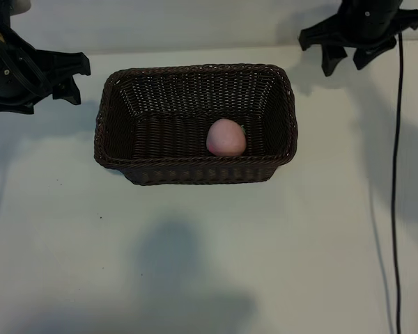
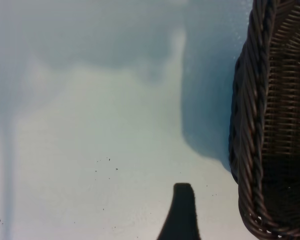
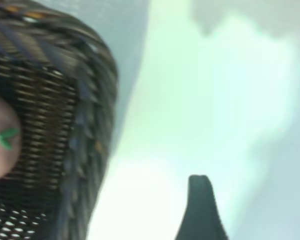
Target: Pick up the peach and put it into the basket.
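Observation:
The pale-pink peach (image 1: 226, 137) lies inside the dark-brown wicker basket (image 1: 195, 69), near its front wall and right of centre. In the right wrist view the peach (image 3: 0, 145) shows behind the basket's corner (image 3: 85, 115), with a small green leaf on it. My left gripper (image 1: 75, 80) hovers off the basket's left end, open and empty. One of its fingers (image 2: 182, 210) shows over bare table beside the basket's rim (image 2: 250, 125). My right gripper (image 1: 345, 64) hangs at the back right, past the basket's far right corner, open with nothing in it. One of its fingers (image 3: 202, 210) is in view.
The white table (image 1: 209, 264) spreads out in front of the basket. A black cable (image 1: 396, 209) runs down the right side of the table. Shadows of the arms fall on the surface.

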Controlling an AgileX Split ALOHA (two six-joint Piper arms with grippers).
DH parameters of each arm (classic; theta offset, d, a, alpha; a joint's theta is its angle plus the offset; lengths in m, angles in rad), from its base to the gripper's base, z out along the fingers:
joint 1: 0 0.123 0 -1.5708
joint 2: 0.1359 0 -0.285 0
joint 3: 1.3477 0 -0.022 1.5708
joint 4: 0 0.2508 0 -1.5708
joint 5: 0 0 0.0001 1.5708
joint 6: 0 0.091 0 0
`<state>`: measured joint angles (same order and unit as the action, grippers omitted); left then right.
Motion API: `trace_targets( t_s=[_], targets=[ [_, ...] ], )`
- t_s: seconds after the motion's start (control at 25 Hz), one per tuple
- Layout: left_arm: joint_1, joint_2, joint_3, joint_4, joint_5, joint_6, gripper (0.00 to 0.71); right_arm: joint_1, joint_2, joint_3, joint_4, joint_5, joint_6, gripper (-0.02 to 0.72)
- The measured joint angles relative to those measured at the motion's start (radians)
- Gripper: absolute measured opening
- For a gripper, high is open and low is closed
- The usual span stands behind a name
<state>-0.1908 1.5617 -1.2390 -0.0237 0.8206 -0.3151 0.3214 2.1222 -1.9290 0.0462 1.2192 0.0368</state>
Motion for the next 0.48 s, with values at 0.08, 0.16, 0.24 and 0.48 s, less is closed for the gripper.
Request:
trace_targets(
  t_s=[0.08,0.16,0.24,0.48],
  targets=[
    [0.0,0.0,0.0,0.0,0.0,0.0,0.591,0.0,0.0,0.008,-0.001,0.001,-0.001,0.497],
    [0.0,0.0,0.0,0.0,0.0,0.0,0.591,0.0,0.0,0.01,-0.001,0.001,-0.001,0.497],
    [0.0,0.0,0.0,0.0,0.0,0.0,0.591,0.0,0.0,0.011,-0.001,0.001,-0.001,0.496],
    [0.0,0.0,0.0,0.0,0.0,0.0,0.591,0.0,0.0,0.011,-0.007,0.001,-0.002,0.496]
  ],
)
